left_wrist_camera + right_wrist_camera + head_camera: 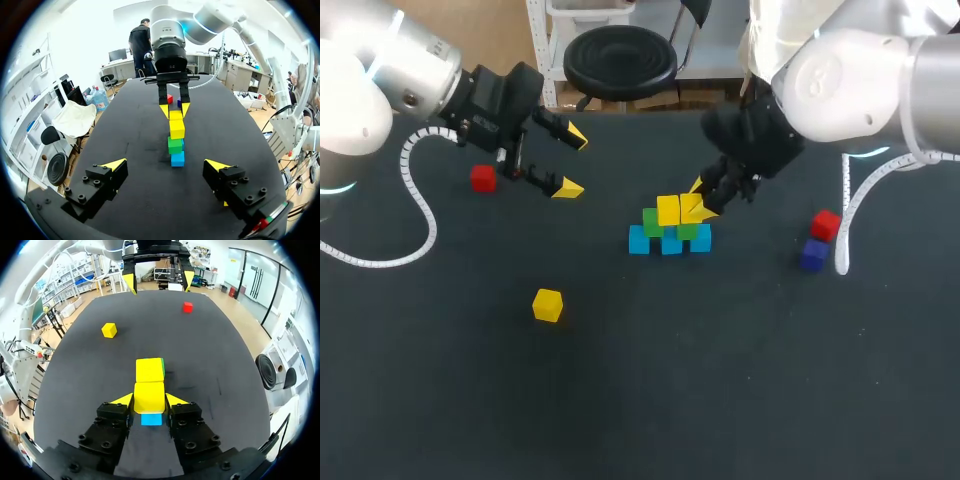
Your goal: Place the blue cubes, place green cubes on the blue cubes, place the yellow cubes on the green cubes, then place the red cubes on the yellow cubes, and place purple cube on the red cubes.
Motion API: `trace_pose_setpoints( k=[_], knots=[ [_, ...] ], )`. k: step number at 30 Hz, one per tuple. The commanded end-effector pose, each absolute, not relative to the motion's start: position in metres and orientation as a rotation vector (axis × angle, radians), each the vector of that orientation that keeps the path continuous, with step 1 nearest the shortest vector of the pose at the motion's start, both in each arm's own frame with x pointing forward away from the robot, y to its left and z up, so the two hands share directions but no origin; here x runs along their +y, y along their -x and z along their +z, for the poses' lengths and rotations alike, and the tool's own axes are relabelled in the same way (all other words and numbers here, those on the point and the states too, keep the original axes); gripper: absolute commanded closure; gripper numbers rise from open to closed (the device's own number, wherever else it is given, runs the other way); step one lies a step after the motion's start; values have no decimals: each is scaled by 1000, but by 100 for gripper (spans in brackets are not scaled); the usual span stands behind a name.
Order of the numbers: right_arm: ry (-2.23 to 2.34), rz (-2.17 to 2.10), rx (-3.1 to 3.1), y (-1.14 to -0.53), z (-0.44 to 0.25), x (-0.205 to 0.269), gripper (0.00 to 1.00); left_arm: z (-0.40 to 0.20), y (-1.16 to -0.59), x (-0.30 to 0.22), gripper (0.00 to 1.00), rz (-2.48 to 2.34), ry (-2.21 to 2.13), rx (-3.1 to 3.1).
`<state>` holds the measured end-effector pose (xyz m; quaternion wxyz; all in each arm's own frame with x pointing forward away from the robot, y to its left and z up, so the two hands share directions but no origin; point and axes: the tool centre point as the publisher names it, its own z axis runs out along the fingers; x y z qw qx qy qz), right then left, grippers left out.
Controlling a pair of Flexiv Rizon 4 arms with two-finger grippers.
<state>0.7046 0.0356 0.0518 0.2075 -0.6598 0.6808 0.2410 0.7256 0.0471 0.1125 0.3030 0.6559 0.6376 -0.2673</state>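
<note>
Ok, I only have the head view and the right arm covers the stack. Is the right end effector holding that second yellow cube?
Observer: Yes. The right wrist view shows the right end effector clamped on the held yellow cube from two sides.
Operator: Lined up with the other one?
Observer: The placed yellow cube lies directly ahead of it, faces looking flush.
Operator: Any lean?
Observer: Left wrist view, end-on: blue cube, green cube, placed yellow cube stack in roughly one straight column.

Silver arms (pixel 380 70), coiled white cables (pixel 420 215), black screw-studded left pincer (pixel 166 165) and right pincer (pixel 150 400), yellow-tipped.
</note>
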Motion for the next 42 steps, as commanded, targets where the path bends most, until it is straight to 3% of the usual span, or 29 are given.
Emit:
trace_pose_setpoints(
  k=[1, 5, 11, 12, 16, 17, 18, 42],
  knots=[
    [1837, 684, 1896, -707, 50, 35, 100, 112, -727, 47, 0, -710, -1740, 1691],
    [1839, 688, 1897, -707, 50, 36, 100, 112, -727, 47, 0, -710, -1740, 1691],
    [1837, 692, 1892, -708, 49, 36, 83, 112, -727, 47, 0, -710, -1740, 1691],
    [1837, 693, 1891, -709, 49, 36, 73, 112, -727, 47, 0, -710, -1740, 1691],
    [1833, 699, 1888, -710, 49, 36, 52, 112, -727, 47, 0, -710, -1740, 1691],
    [1832, 700, 1887, -710, 49, 36, 34, 112, -727, 47, 0, -710, -1740, 1691],
    [1831, 701, 1888, -710, 49, 36, 0, 112, -727, 47, 0, -710, -1740, 1691],
    [1703, 693, 1786, -687, 77, -10, 0, 112, -727, 47, 0, -710, -1740, 1691]
  ],
)
